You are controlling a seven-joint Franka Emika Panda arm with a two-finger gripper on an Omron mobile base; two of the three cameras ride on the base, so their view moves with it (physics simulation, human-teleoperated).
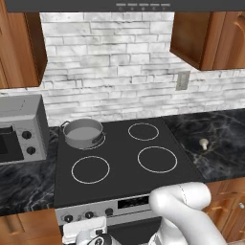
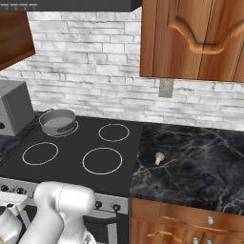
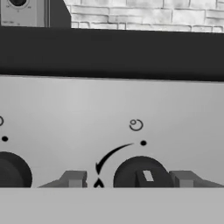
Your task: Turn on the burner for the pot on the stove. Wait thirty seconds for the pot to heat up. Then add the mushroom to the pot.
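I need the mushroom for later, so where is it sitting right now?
The mushroom sits on the dark marble counter just right of the stove, apart from the pot at the back-left burner.

**Layout around the stove**

The pot (image 1: 83, 133) sits on the stove's (image 1: 122, 165) back-left ring, the burner (image 1: 98, 141). Left of the stove stands the box oven (image 1: 20, 128) on the bench (image 1: 217, 139). Right of the stove, the mushroom (image 1: 204, 142) lies on the bench. The knobs (image 1: 89, 215) line the stove's front panel.
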